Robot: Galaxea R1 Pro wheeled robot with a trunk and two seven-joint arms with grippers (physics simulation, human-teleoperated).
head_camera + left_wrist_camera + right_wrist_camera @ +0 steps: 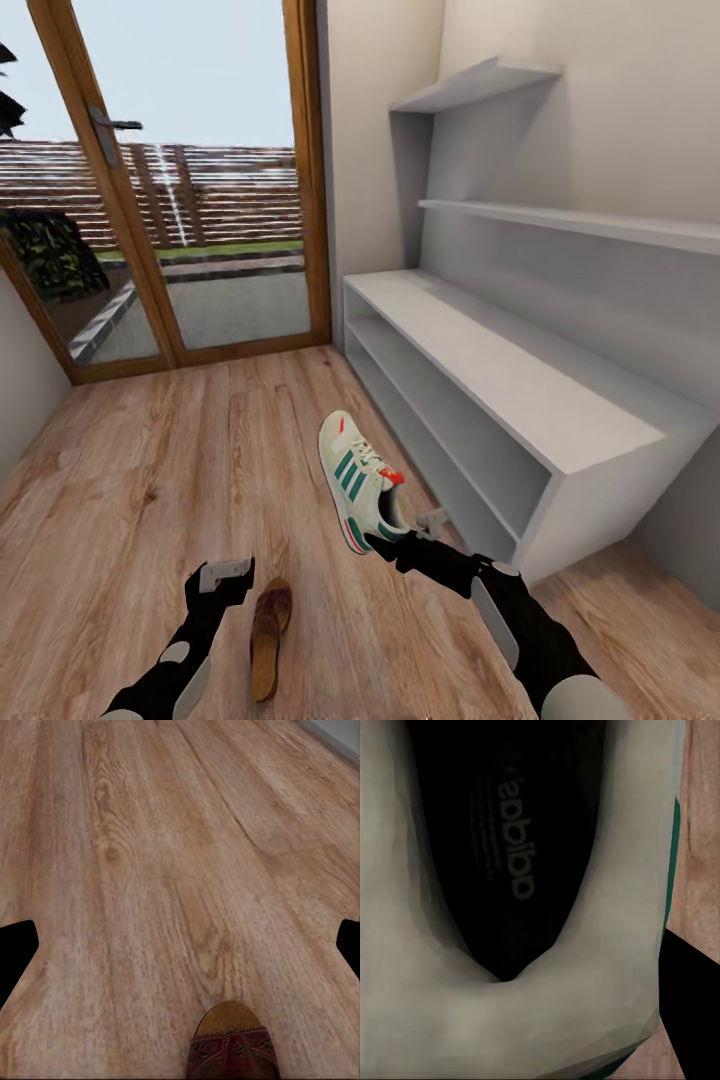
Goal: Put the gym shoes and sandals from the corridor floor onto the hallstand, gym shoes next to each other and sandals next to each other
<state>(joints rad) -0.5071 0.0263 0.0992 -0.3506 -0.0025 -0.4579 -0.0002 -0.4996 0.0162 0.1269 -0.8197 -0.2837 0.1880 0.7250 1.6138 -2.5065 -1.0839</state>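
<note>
While the right tool [405, 535] grips the sneaker [358, 478] only at its heel and the left tool [222, 580] hangs open, the shoe may tip and fall before the rack [520, 385].

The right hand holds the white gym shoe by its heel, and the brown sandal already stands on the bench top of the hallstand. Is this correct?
Not quite. The sandal lies on the floor beside the left hand, not on the hallstand; the head view shows this. The right hand does grip the gym shoe at its heel.
</note>
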